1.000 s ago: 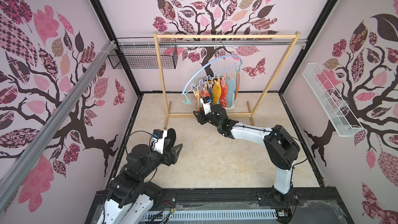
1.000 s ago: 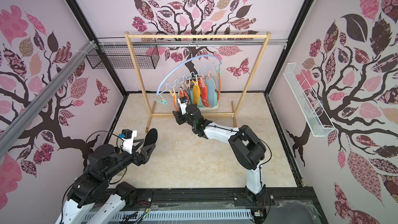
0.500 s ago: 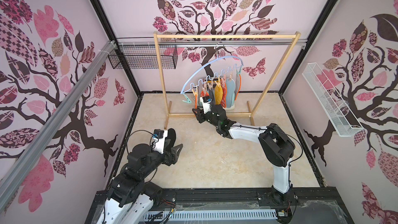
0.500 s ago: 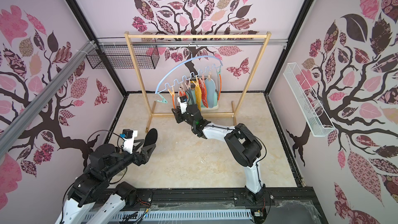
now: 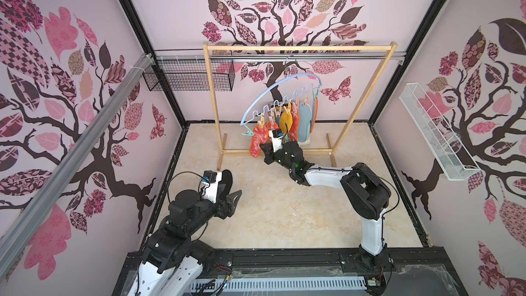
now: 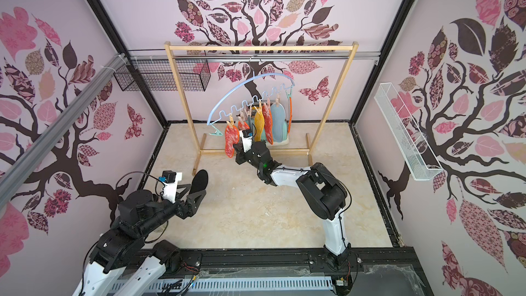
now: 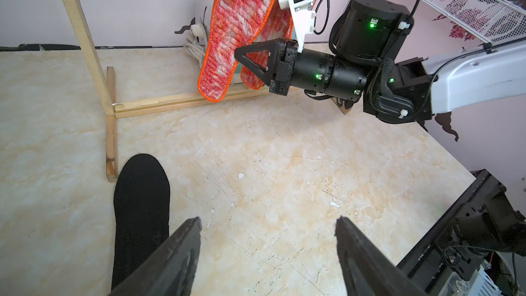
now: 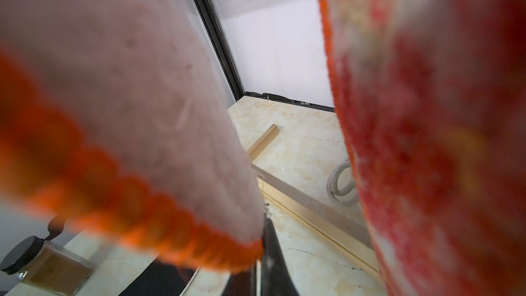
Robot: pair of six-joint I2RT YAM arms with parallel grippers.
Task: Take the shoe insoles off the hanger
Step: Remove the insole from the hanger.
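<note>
The right arm stretches far forward with its forearm nearly level, and the right gripper [image 7: 238,53] sits between two hanging pads, clamped on the orange edge of the endmost red-white insole [image 7: 236,29]. That insole hangs pegged at the low end of the pale blue hanger [image 5: 297,75] on the wooden rack [image 5: 299,48], with the mustard insole [image 5: 285,121] and blue-grey insole [image 5: 304,125] further along. The left arm is folded near its base, the left gripper [image 7: 267,220] spread wide and empty above the floor, just beside the black insole [image 7: 141,200] lying flat

A staged robot test booth — tree-decal walls [image 5: 176,24], black frame posts [image 5: 131,21], marble-look floor [image 5: 270,217].
</note>
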